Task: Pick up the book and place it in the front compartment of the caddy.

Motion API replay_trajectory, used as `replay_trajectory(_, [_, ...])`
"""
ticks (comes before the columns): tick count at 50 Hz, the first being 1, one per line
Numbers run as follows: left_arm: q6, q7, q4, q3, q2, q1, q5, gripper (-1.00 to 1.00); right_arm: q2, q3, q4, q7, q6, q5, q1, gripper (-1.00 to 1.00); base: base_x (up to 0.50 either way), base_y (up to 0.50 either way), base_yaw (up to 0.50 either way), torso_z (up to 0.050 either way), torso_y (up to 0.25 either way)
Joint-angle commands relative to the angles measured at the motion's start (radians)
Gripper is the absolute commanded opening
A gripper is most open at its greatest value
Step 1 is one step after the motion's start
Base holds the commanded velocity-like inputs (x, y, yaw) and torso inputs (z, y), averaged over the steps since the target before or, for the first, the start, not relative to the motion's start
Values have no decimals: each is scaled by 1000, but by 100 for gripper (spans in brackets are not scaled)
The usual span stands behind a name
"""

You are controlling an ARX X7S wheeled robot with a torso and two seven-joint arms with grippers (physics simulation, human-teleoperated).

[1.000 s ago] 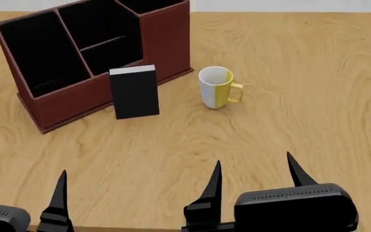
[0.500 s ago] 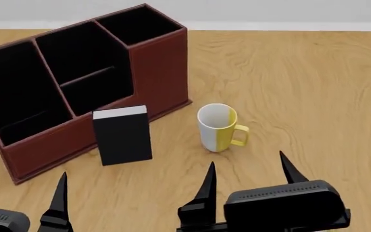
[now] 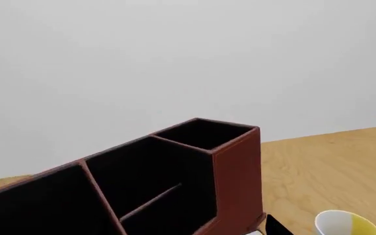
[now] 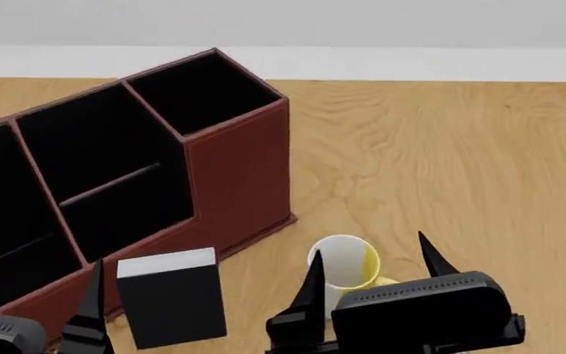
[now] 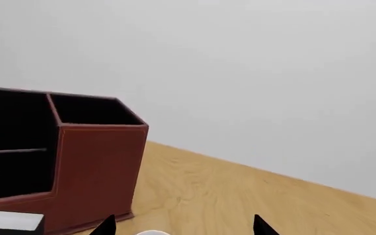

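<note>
Both pincers (image 4: 370, 276) agape, low before book (image 4: 172, 304)

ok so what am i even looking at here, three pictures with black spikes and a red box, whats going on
These are simulator renders from a two-armed robot on wheels. One picture is from a camera on its head, looking down over a wooden table. The other two come from cameras near each gripper, so they sit low and look across the table at the wall.

The black spikes are gripper fingers: the left gripper and the right gripper. Both are open and hold nothing.

On the table stands a dark red caddy with black compartments. In front of it a thin black book stands upright, and beside that a white and yellow mug. The book is not yet in the caddy.
</note>
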Motion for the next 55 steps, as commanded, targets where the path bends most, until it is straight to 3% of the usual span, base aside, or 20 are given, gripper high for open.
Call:
replay_trajectory(1, [-12,-8,8,4,-3,-11,-7,100,5,-10,6,-1,-2,7,2,100,500,164,0,0,0])
replay_trajectory(26, [20,-22,-3,6,-18,13,-14,100,8,1,45,-5,-64,35,-36,100,500,150,0,0,1])
replay_trajectory(37, [0,-18,4,24,-34,6,-20,100,15,10,47,4,-79,36,-46,100,-6,0,0,0,1])
replay_trajectory(46, [-106,0,48,-9,-49,-30,-71,100,33,30,3,6,-19,38,-18,100,0,0,0,0,0])
replay_trajectory(55, [-279,63,105,-17,-114,-115,-137,100,48,49,-17,5,9,41,0,100,0,0,0,0,0])
